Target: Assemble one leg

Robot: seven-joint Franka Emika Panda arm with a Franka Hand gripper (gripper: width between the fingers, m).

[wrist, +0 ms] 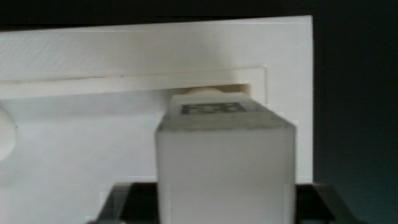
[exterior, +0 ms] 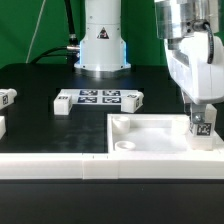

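Gripper [exterior: 203, 118] clamped on the leg [exterior: 203, 127], held upright over the tray's [exterior: 150, 133] right corner; lined up to seat, I'd say. Spare legs wait on the desk [exterior: 40, 85].

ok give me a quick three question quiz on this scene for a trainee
1. True or false: the gripper holds the leg upright over the white tray.
2. Multiple choice: the marker board lies (a) inside the tray, (b) on the black table in front of the robot base, (c) in the gripper.
3. Short answer: toward which side of the exterior view is the leg being placed on the tray?

Key:
1. True; in the wrist view the leg stands on end against the tray.
2. b
3. The exterior view's right, near the tray's corner.
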